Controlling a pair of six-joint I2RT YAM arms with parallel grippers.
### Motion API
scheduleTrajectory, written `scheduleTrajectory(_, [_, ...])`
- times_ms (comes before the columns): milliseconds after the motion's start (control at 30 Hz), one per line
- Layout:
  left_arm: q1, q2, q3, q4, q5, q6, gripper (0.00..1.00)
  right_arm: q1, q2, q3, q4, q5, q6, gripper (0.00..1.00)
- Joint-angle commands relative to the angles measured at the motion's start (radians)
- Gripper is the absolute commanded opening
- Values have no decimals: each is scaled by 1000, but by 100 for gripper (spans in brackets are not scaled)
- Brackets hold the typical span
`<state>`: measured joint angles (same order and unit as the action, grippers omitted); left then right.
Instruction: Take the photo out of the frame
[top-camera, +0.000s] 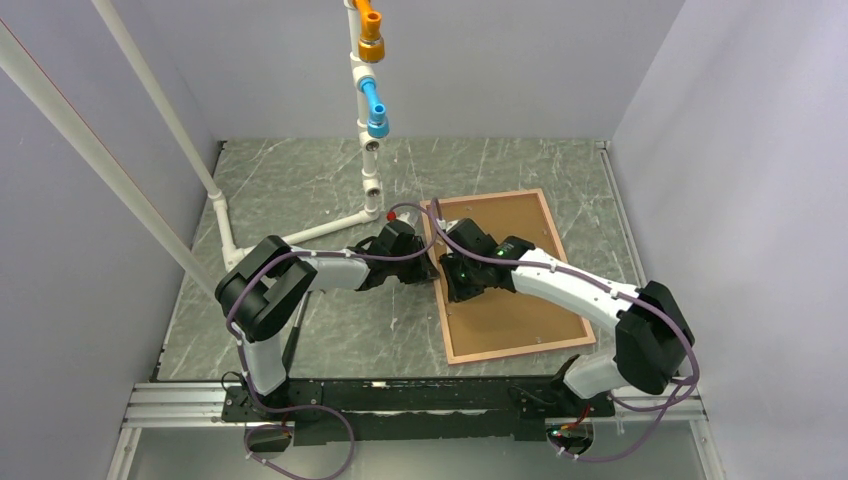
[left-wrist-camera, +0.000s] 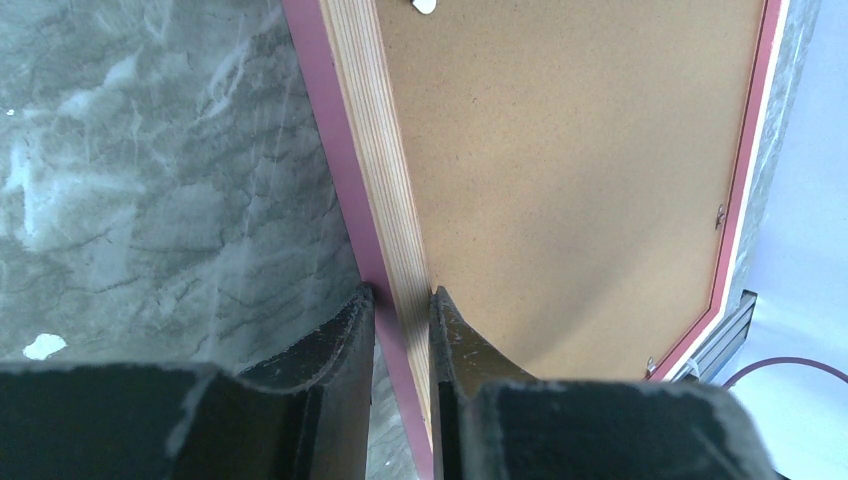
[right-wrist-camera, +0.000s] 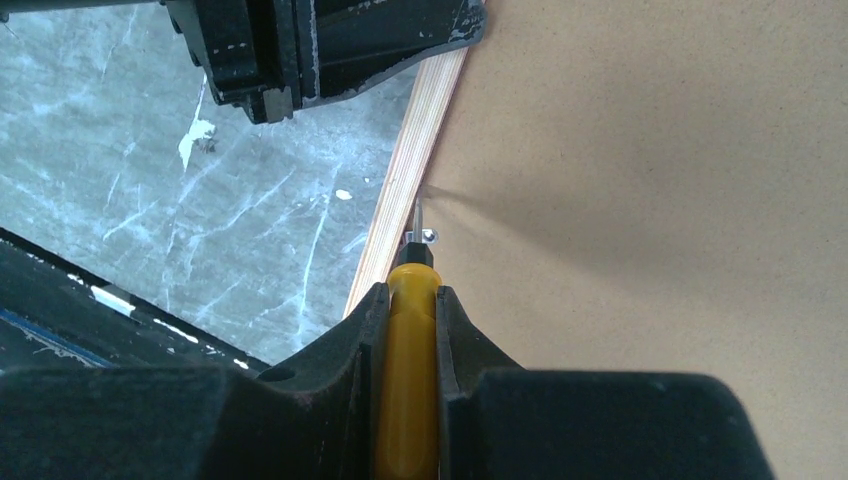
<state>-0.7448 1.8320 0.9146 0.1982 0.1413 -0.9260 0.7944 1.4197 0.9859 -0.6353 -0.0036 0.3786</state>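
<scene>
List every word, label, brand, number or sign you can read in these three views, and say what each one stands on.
None: no text can be read in any view.
The backing board and the frame are plain.
The yellow screwdriver handle is plain.
The orange fitting and the blue fitting show no lettering that can be made out.

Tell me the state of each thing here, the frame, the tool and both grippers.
picture frame, lying face down, backing board in place
left gripper, shut on the picture frame's rim
right gripper, shut on the yellow screwdriver
yellow screwdriver, tip at a retaining tab
photo, not visible
</scene>
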Motion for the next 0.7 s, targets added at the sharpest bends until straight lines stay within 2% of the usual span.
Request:
scheduleTrajectory(0, [-19,18,-40,-124,29,24,0,19,-39,-5,-38,24,7,0])
scheduleTrajectory(667, [-22,12,-38,-134,23,30,0,50,-18,-27,-110,1,-47,0])
